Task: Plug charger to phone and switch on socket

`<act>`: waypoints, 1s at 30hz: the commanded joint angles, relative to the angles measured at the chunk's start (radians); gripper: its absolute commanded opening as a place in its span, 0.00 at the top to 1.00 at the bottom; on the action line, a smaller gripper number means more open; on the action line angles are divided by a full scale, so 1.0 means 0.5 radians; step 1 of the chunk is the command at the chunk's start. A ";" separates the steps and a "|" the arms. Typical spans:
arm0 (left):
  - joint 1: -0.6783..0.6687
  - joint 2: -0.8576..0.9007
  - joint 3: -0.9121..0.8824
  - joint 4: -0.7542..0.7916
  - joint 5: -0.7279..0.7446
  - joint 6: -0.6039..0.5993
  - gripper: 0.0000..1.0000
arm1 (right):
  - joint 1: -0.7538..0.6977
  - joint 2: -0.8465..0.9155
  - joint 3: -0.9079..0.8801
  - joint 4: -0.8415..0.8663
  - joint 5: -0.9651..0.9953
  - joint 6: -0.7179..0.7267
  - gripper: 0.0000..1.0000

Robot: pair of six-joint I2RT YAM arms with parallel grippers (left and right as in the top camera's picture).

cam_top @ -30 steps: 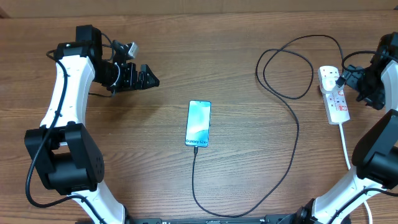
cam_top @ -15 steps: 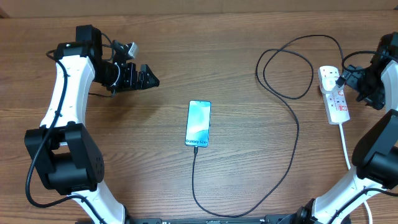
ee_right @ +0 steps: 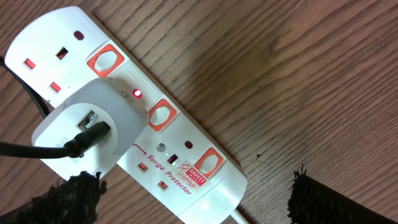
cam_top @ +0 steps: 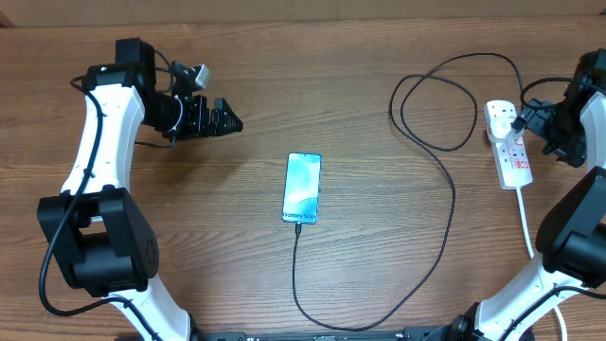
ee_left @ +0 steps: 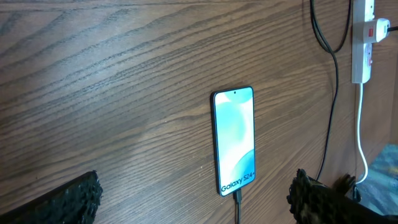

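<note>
Hovering over the socket [ee_right: 186, 158], the right tool [ee_right: 199, 200] gapes released; left tool [ee_left: 193, 200] likewise released.

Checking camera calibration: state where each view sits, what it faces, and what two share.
Overhead: above the table, straight down; left gripper, right gripper show.
Left wrist: low, angled across the table at the phone; own fingertips at the bottom.
Right wrist: close above the power strip; own fingertips at the bottom.
Overhead and left wrist share phone, charger cable, power strip.
</note>
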 commanded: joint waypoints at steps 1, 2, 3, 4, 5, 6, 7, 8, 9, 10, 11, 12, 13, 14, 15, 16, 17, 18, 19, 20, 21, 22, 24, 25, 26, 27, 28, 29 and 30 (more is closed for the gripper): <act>-0.018 -0.036 0.010 0.002 -0.034 -0.013 0.00 | -0.007 -0.004 0.002 0.011 0.013 -0.003 0.00; -0.018 -0.039 0.010 0.002 -0.069 -0.013 0.00 | -0.007 -0.004 0.002 0.011 0.013 -0.003 0.00; -0.018 -0.051 0.010 0.002 -0.119 -0.013 0.00 | -0.007 -0.004 0.002 0.011 0.013 -0.003 0.00; -0.019 -0.064 0.010 0.001 -0.175 -0.012 0.00 | -0.007 -0.004 0.002 0.011 0.013 -0.003 0.00; -0.021 -0.092 0.010 0.001 -0.248 -0.013 0.00 | -0.007 -0.004 0.002 0.011 0.013 -0.003 0.00; -0.021 -0.128 0.010 0.001 -0.327 -0.013 0.00 | -0.007 -0.004 0.002 0.011 0.013 -0.003 0.00; -0.021 -0.175 0.010 0.002 -0.418 -0.012 0.00 | -0.007 -0.004 0.002 0.011 0.013 -0.003 0.00; -0.022 -0.228 0.010 0.002 -0.501 -0.012 0.00 | -0.007 -0.004 0.002 0.011 0.013 -0.003 0.00; -0.022 -0.285 0.010 0.002 -0.583 -0.013 0.00 | -0.007 -0.004 0.002 0.011 0.013 -0.003 0.00; -0.023 -0.343 0.010 0.002 -0.658 -0.012 0.00 | -0.007 -0.004 0.002 0.011 0.013 -0.003 0.00; -0.023 -0.393 0.010 0.002 -0.708 -0.012 0.00 | -0.007 -0.004 0.002 0.011 0.013 -0.003 0.00; -0.023 -0.454 0.010 0.001 -0.759 -0.012 0.00 | -0.007 -0.004 0.002 0.011 0.013 -0.003 0.00; -0.023 -0.503 0.010 0.001 -0.793 -0.012 0.00 | -0.007 -0.004 0.002 0.011 0.013 -0.003 0.00; -0.024 -0.551 0.010 0.001 -0.813 -0.012 0.01 | -0.007 -0.004 0.002 0.011 0.013 -0.003 0.00; -0.025 -0.588 0.010 0.001 -0.819 -0.012 0.01 | -0.007 -0.004 0.002 0.011 0.013 -0.003 0.00; -0.027 -0.643 0.010 0.001 -0.827 -0.012 0.01 | -0.007 -0.004 0.002 0.011 0.013 -0.003 0.00; -0.027 -0.673 0.010 0.001 -0.826 -0.012 0.00 | -0.007 -0.004 0.002 0.011 0.013 -0.003 0.00; -0.027 -0.700 0.010 0.001 -0.826 -0.012 0.00 | -0.007 -0.004 0.002 0.011 0.013 -0.003 0.00; -0.027 -0.729 0.010 0.001 -0.827 -0.012 0.00 | -0.007 -0.004 0.002 0.011 0.013 -0.003 0.00; -0.027 -0.748 0.010 0.001 -0.826 -0.012 0.00 | -0.007 -0.004 0.002 0.011 0.013 -0.003 0.00; -0.027 -0.770 0.010 0.001 -0.826 -0.012 0.00 | -0.007 -0.004 0.002 0.011 0.013 -0.003 0.00; -0.027 -0.787 0.010 0.001 -0.827 -0.012 0.00 | -0.007 -0.004 0.002 0.011 0.013 -0.003 0.00; -0.027 -0.816 0.010 0.001 -0.826 -0.012 0.00 | -0.007 -0.004 0.002 0.011 0.013 -0.003 0.00; -0.027 -0.827 0.010 0.000 -0.826 -0.012 0.00 | -0.007 -0.004 0.002 0.011 0.013 -0.003 0.00; -0.027 -0.835 0.010 0.001 -0.826 -0.012 0.00 | -0.007 -0.004 0.002 0.011 0.013 -0.003 0.00; -0.027 -0.838 0.010 0.001 -0.826 -0.012 0.01 | -0.007 -0.004 0.002 0.011 0.013 -0.003 0.00; -0.027 -0.839 0.010 0.000 -0.826 -0.012 0.00 | -0.007 -0.004 0.002 0.011 0.013 -0.003 0.00; -0.027 -0.841 0.010 0.000 -0.826 -0.012 0.00 | -0.007 -0.004 0.002 0.011 0.013 -0.003 0.00; -0.027 -0.842 0.010 0.000 -0.826 -0.012 0.00 | -0.007 -0.004 0.002 0.011 0.013 -0.003 0.00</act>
